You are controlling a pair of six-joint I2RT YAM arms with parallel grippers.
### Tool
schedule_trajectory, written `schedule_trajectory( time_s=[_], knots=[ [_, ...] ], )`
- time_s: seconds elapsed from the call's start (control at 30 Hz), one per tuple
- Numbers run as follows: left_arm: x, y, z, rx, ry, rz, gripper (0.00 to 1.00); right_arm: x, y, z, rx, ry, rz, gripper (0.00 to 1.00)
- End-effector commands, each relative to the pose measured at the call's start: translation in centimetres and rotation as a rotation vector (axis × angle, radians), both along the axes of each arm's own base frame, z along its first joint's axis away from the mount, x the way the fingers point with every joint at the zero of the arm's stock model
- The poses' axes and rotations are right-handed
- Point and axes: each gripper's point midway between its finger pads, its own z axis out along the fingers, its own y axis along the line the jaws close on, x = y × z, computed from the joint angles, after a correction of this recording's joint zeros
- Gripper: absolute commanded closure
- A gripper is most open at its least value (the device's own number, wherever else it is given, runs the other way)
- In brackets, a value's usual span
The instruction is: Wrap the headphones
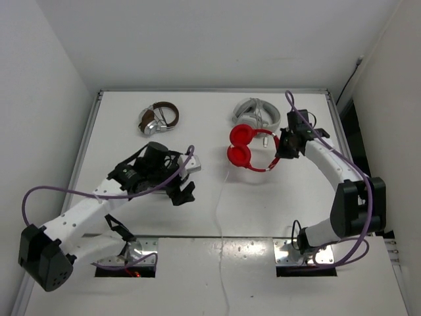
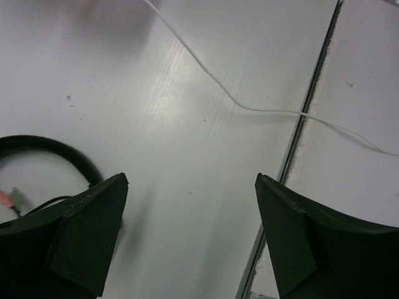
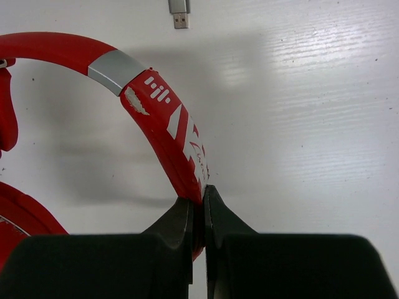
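The red headphones (image 1: 242,146) are held up over the table's middle right, two round earcups to the left, the headband arching right. My right gripper (image 1: 281,150) is shut on the red headband (image 3: 163,121), clamping it between its jaws. The thin white cable (image 1: 220,204) runs from the earcups down toward the front edge; it also shows in the left wrist view (image 2: 206,73). My left gripper (image 1: 184,194) is open and empty, hovering over bare table left of the cable.
Silver-brown headphones (image 1: 158,118) lie at the back left, white-grey headphones (image 1: 256,110) at the back right behind the red pair. A seam (image 2: 305,106) crosses the table near the front. A small metal plug (image 3: 179,11) lies beyond the headband.
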Motion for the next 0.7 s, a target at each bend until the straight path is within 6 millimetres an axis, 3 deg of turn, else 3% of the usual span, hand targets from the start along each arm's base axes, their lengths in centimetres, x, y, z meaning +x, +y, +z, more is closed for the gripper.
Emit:
schedule_trajectory(
  time_s=[0.0, 0.1, 0.13, 0.3, 0.37, 0.4, 0.53, 0.67],
  knots=[
    [-0.6, -2.7, -0.6, -0.062, 0.121, 0.022, 0.12, 2.5, 1.1, 3.2, 0.101, -0.088, -0.04, 1.0],
    [-1.6, -5.1, -1.2, -0.12, 0.206, 0.026, 0.17, 3.3, 0.3, 3.2, 0.114, -0.085, -0.086, 1.0],
    [-2.1, -5.5, -2.3, -0.113, 0.244, 0.028, 0.18, 3.4, 0.0, 3.3, 0.127, -0.084, -0.105, 1.0],
    [-3.1, -8.9, -3.6, -0.108, 0.284, 0.054, 0.18, 4.9, -1.0, 3.6, 0.149, -0.103, -0.165, 1.0],
    [-2.7, -9.6, -4.4, -0.098, 0.29, 0.093, 0.2, 5.2, -1.5, 3.8, 0.164, -0.113, -0.187, 1.0],
    [-2.6, -9.6, -5.2, -0.078, 0.311, 0.14, 0.27, 5.5, -1.4, 3.9, 0.172, -0.121, -0.196, 1.0],
    [-1.9, -11.0, -7.4, -0.071, 0.395, 0.233, 0.27, 5.2, -1.7, 3.4, 0.197, -0.119, -0.242, 1.0],
    [-1.4, -12.9, -7.9, -0.101, 0.459, 0.309, 0.27, 5.0, -1.9, 2.7, 0.21, -0.11, -0.273, 1.0]
  ],
)
